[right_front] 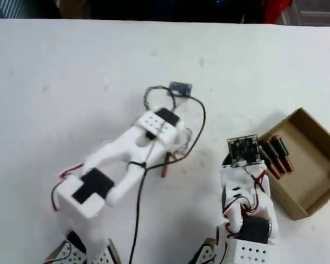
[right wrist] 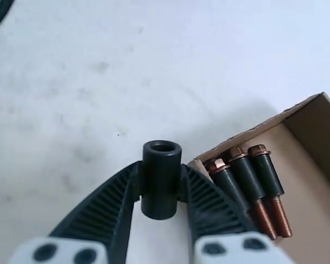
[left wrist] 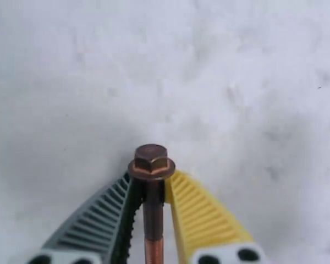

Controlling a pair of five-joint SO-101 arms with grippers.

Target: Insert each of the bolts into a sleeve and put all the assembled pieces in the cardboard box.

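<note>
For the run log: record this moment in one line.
left jaws: shut on bolt | right jaws: shut on sleeve | cardboard box: three assembled pieces inside | bolt not yet in sleeve

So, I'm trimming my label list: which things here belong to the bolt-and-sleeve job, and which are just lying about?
Part of the job:
bolt held in the left pincer
sleeve held in the right pincer
three assembled pieces lying in the cardboard box

Just lying about:
black cable over the white table
</note>
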